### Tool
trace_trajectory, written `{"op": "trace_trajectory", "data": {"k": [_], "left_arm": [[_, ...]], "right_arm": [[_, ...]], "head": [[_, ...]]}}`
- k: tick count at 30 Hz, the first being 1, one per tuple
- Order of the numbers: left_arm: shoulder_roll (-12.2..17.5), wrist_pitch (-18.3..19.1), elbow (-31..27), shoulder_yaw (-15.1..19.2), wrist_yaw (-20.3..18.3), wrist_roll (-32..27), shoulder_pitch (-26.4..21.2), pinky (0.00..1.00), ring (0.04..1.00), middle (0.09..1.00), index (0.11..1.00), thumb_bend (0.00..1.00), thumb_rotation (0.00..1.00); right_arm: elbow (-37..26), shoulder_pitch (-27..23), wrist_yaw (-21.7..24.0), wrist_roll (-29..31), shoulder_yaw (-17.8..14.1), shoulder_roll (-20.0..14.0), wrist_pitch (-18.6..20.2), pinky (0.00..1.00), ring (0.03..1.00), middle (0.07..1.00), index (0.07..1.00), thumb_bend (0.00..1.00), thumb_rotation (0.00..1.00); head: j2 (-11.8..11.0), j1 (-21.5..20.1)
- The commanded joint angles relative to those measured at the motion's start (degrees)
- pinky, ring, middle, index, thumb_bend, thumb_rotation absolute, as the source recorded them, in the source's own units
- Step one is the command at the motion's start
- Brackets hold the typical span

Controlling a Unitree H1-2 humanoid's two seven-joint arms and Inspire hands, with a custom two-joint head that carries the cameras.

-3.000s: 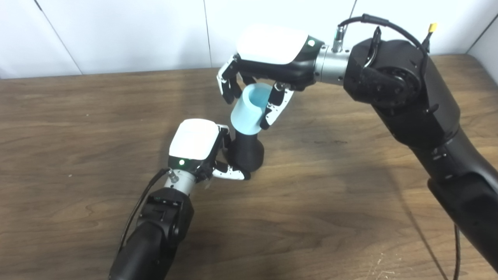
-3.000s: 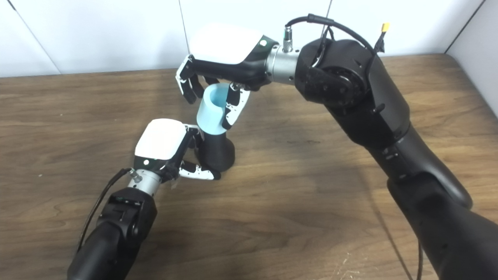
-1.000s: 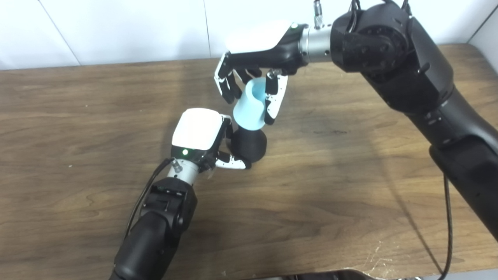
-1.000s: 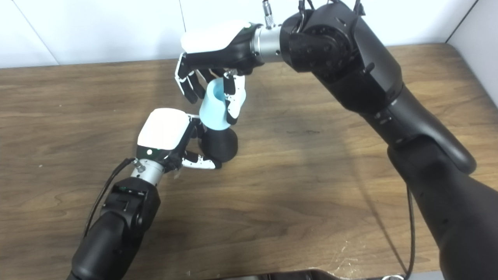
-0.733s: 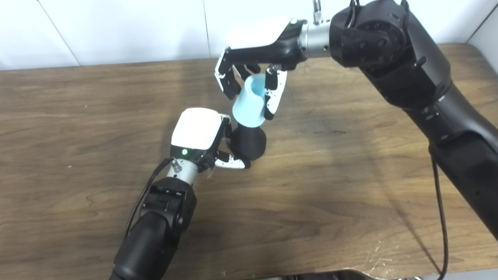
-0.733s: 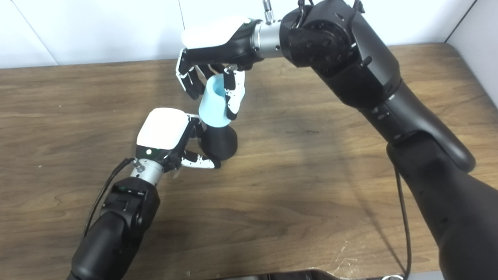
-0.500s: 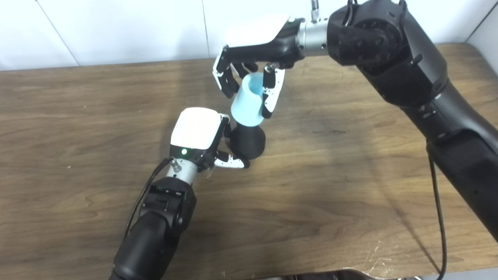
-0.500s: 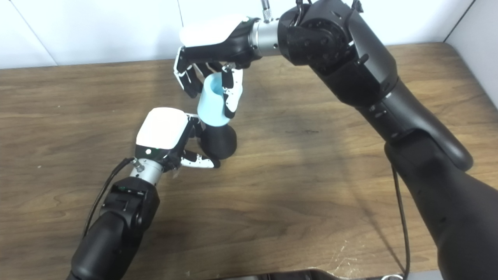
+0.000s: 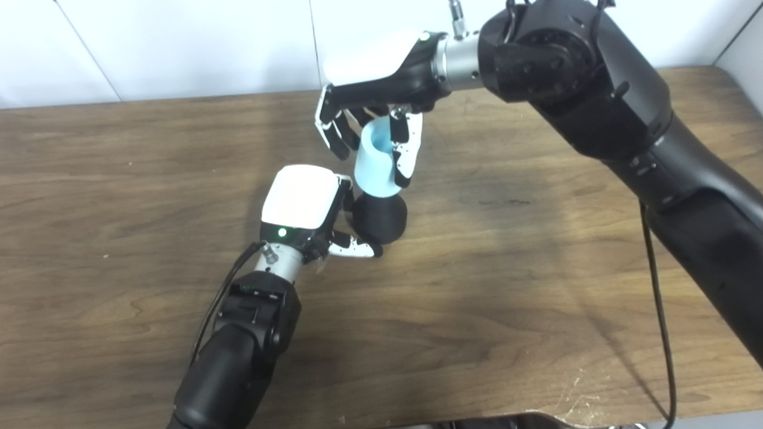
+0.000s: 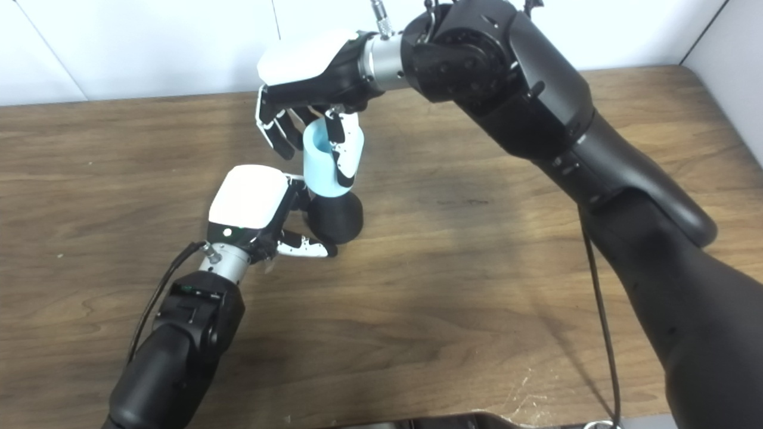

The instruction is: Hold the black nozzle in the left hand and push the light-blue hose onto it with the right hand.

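The black nozzle point(image 9: 380, 218) stands on the table near its middle, and my left hand point(image 9: 304, 208) is shut on it from the left, thumb along its base. The light-blue hose point(image 9: 375, 162) is a short tube sitting upright on top of the nozzle, its open end facing up. My right hand point(image 9: 372, 98) comes in from above and the right and is shut on the hose, with its thumb down the right side and fingers on the left. The joint between hose and nozzle is partly hidden by the fingers.
The wooden table point(image 9: 536, 250) has a white wall point(image 9: 179, 47) behind its far edge. Its right edge point(image 10: 724, 119) lies at the far right. My right arm point(image 9: 626, 119) spans the upper right of the scene.
My right hand has swung left with the top of the hose, bringing the hose from a rightward lean to nearly upright and lower on the nozzle. The left hand has stayed put.
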Motion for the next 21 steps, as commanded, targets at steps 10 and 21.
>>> {"op": "trace_trajectory", "data": {"k": [10,21], "left_arm": [[-1.07,-1.02,-0.84,-1.05,0.05,0.56,-1.26,0.46,0.556,0.520,0.463,0.52,0.00],[-1.39,-0.90,-0.65,-0.86,0.68,0.46,-1.02,0.46,0.550,0.520,0.464,0.52,0.00]], "right_arm": [[0.45,1.07,3.10,-3.19,3.65,-0.09,1.26,0.29,0.402,0.525,0.508,0.49,0.00],[1.14,0.43,0.73,1.62,-3.01,-0.55,2.70,0.40,0.395,0.499,0.541,0.51,0.00]], "head": [[-0.09,0.14],[-0.11,0.21]]}}
